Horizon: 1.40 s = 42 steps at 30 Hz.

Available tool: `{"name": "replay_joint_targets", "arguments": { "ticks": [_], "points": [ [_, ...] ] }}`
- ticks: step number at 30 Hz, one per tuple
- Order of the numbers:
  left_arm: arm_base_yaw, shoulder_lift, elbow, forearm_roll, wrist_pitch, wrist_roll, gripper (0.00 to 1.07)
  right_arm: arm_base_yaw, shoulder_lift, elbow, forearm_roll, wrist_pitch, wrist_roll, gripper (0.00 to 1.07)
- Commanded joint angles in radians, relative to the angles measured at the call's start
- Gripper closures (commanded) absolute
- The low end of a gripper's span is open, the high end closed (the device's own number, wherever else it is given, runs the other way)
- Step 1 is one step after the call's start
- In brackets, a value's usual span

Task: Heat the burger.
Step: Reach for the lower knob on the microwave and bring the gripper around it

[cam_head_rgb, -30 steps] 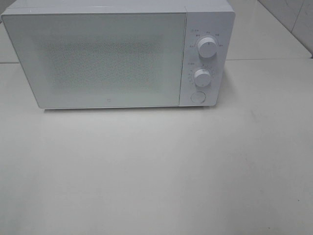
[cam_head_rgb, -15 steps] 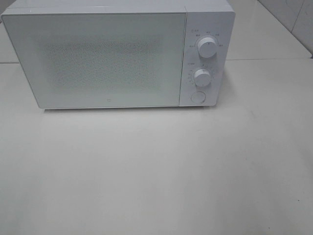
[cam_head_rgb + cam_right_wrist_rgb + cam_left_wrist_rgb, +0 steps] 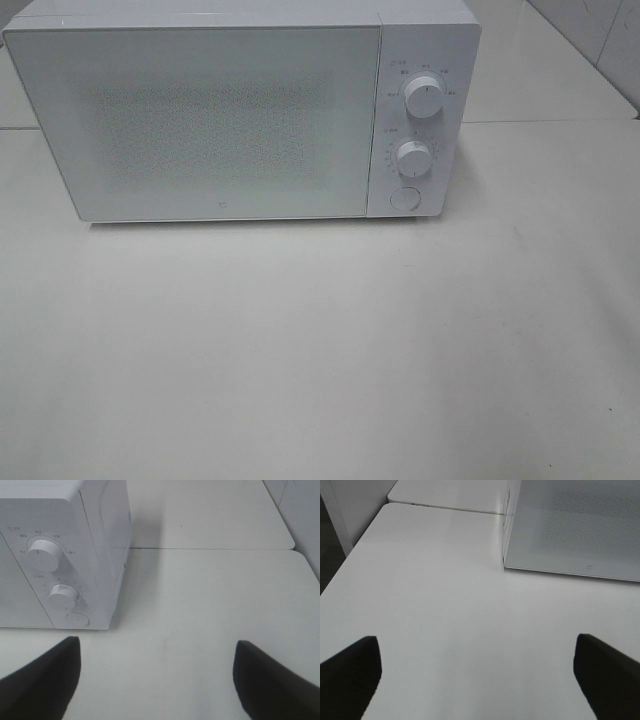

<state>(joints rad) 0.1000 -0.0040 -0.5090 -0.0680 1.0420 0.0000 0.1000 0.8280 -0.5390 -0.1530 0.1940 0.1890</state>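
Boxy white microwave (image 3: pixel 200 120) is shut, burger nowhere in sight. Left gripper (image 3: pixel 475 642) and right gripper (image 3: pixel 157 642) hang with fingers apart, empty. Door-opening step, I'd guess: press the round white button (image 3: pixel 404 198).

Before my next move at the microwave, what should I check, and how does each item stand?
1. Frosted door of the white box-shaped microwave shut: ok.
2. Burger located: not ok, in no view; inside the microwave, cannot tell.
3. Left end effector open, empty: ok.
4. Right end effector open, empty: ok.
5. Round white upper knob and lower knob settings: cannot tell, markings too small.
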Motion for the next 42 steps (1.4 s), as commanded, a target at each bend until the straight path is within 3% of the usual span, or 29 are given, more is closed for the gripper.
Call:
{"name": "replay_joint_targets", "arguments": {
  "ticks": [1, 6, 11, 23, 28, 35, 37, 38, 40, 42],
  "points": [
    [0.004, -0.022, 0.004, -0.01, -0.007, 0.0, 0.06, -0.006, 0.046, -0.006, 0.008, -0.062, 0.007, 0.31],
    [0.004, -0.022, 0.004, -0.01, -0.007, 0.0, 0.06, -0.006, 0.132, -0.005, -0.002, -0.143, 0.026, 0.31],
    [0.004, -0.022, 0.004, -0.01, -0.007, 0.0, 0.06, -0.006, 0.198, 0.06, 0.003, -0.305, 0.03, 0.31],
    [0.004, -0.022, 0.004, -0.01, -0.007, 0.0, 0.06, -0.006, 0.337, 0.267, 0.166, -0.819, -0.019, 0.31],
    [0.004, -0.022, 0.004, -0.01, -0.007, 0.0, 0.06, 0.001, 0.383, 0.306, 0.25, -0.916, -0.066, 0.31],
    [0.004, -0.022, 0.004, -0.01, -0.007, 0.0, 0.06, 0.18, 0.442, 0.331, 0.467, -1.03, -0.25, 0.31],
    [0.004, -0.022, 0.004, -0.01, -0.007, 0.0, 0.06, 0.277, 0.491, 0.331, 0.585, -1.101, -0.348, 0.31],
    [0.004, -0.022, 0.004, -0.01, -0.007, 0.0, 0.06, 0.277, 0.491, 0.331, 0.585, -1.101, -0.348, 0.31],
    [0.004, -0.022, 0.004, -0.01, -0.007, 0.0, 0.06, 0.412, 0.561, 0.33, 0.728, -1.229, -0.446, 0.31],
    [0.004, -0.022, 0.004, -0.01, -0.007, 0.0, 0.06, 0.447, 0.577, 0.33, 0.766, -1.26, -0.462, 0.31]
  ]
}}
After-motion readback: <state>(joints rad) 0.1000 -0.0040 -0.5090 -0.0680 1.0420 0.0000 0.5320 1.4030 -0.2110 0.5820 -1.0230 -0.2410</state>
